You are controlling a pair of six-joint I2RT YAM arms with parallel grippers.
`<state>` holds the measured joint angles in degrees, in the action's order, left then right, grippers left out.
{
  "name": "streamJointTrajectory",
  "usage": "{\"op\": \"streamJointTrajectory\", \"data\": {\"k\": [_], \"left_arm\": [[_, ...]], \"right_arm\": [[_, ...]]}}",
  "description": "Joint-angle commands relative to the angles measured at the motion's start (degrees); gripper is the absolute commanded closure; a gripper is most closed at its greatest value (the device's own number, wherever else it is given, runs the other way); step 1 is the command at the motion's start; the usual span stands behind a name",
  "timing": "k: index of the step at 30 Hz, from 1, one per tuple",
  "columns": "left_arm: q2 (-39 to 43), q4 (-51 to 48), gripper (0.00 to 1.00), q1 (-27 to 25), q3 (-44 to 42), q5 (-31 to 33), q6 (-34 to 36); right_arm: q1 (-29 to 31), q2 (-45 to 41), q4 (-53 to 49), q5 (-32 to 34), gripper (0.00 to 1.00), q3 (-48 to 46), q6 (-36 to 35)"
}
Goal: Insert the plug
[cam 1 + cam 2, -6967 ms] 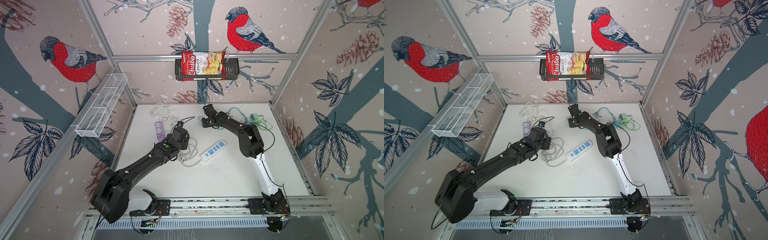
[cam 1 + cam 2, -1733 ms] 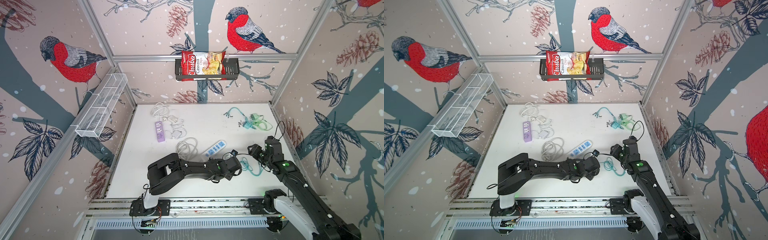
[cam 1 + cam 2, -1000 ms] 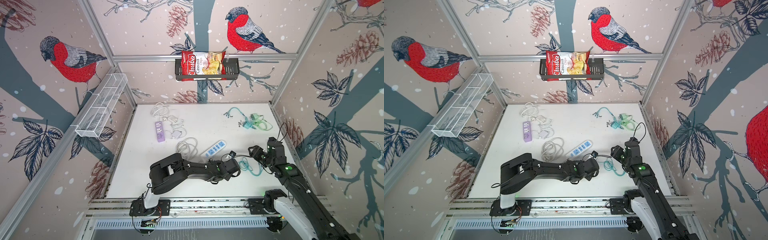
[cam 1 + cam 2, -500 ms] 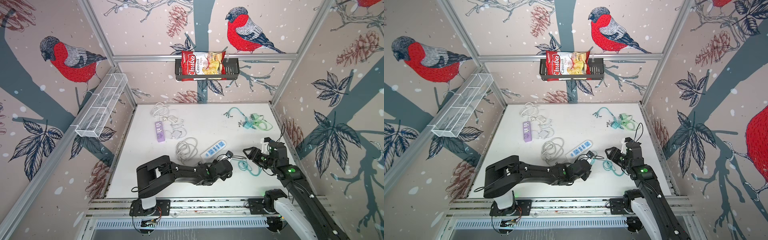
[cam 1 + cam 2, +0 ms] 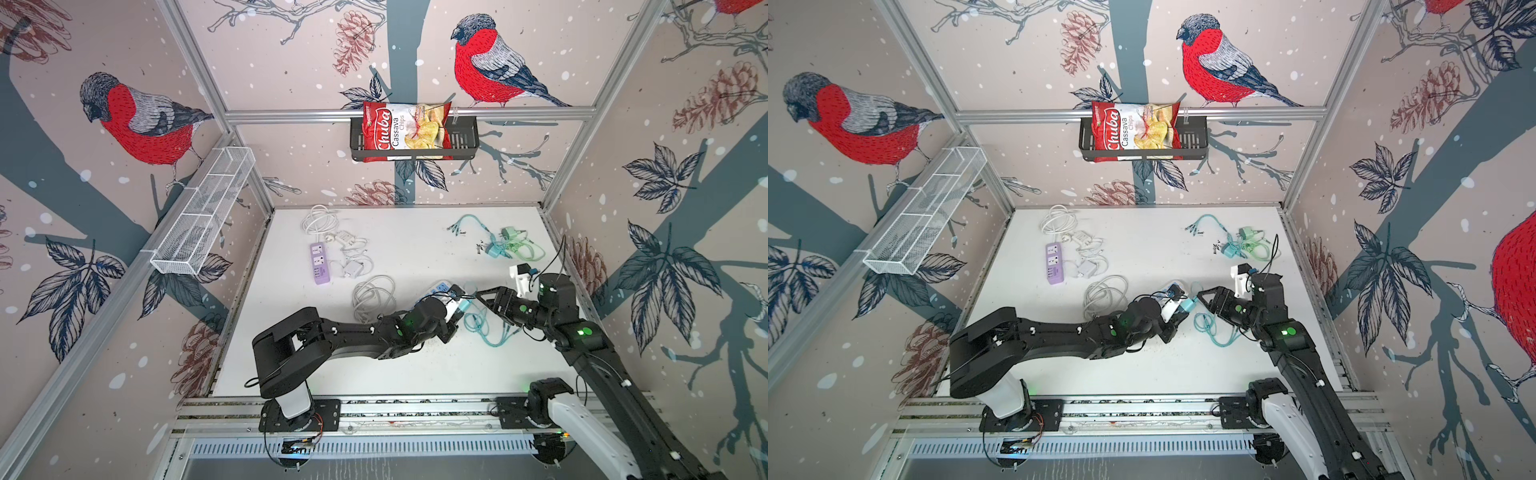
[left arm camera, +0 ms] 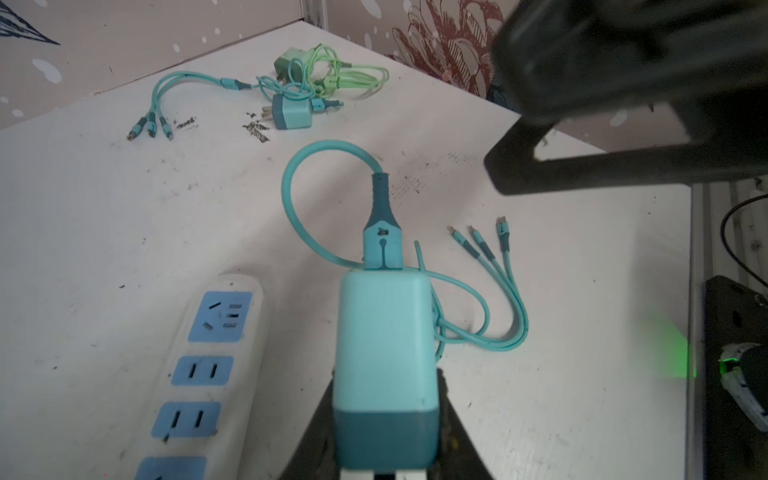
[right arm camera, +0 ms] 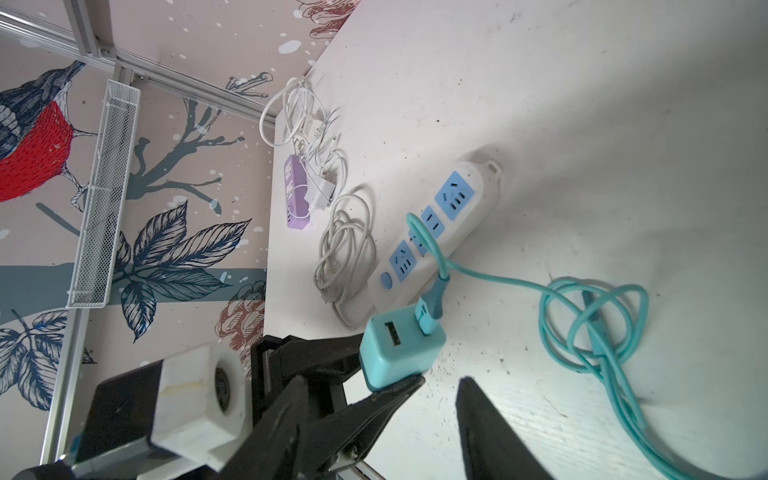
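Note:
My left gripper (image 6: 385, 374) is shut on the teal plug (image 6: 384, 345) and holds it well above the table, with its teal cable (image 7: 590, 324) trailing in loops to the right. The white power strip (image 6: 216, 365) with blue sockets lies below and beside the plug; in both top views the left arm hides most of it. My right gripper (image 7: 441, 380) is open, and its fingertips are clear of the plug. In both top views the plug (image 5: 462, 306) (image 5: 1187, 306) sits between the left gripper (image 5: 455, 309) and the right gripper (image 5: 482, 297).
A coiled white cable (image 5: 370, 295) lies left of the strip. A purple power strip (image 5: 319, 264) with white chargers is at the back left. Teal and green chargers (image 5: 507, 247) lie at the back right. A chip bag (image 5: 405, 133) sits in the wall basket.
The left gripper has carried the plug a little back and left, closer to the power strip. The right gripper has moved left until its tips are near the plug.

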<state>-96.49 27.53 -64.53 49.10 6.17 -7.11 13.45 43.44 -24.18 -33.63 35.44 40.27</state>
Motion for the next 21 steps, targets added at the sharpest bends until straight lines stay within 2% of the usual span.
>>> {"op": "streamJointTrajectory", "data": {"k": [1, 6, 13, 17, 21], "left_arm": [[0.47, 6.60, 0.84, 1.00, -0.06, -4.87, 3.66], [0.78, 10.54, 0.85, 4.01, -1.54, -10.04, 4.40], [1.85, 18.81, 0.85, 6.35, -6.53, -18.08, 10.62], [0.51, 24.45, 0.85, 6.35, -8.97, -18.80, 14.17], [-0.80, 25.77, 0.85, 6.70, -8.87, -18.79, 15.90]], "right_arm": [[0.68, 2.47, 2.08, -1.97, 0.45, 1.35, -2.08], [1.79, 5.30, 3.79, -1.63, 0.47, 2.15, -2.55], [3.22, 8.12, 4.88, -2.26, 0.49, 2.79, -3.71], [3.88, 9.50, 4.64, -2.23, 0.48, 3.38, -4.45], [4.30, 9.65, 2.63, -1.95, 0.44, 4.22, -5.97]]}}
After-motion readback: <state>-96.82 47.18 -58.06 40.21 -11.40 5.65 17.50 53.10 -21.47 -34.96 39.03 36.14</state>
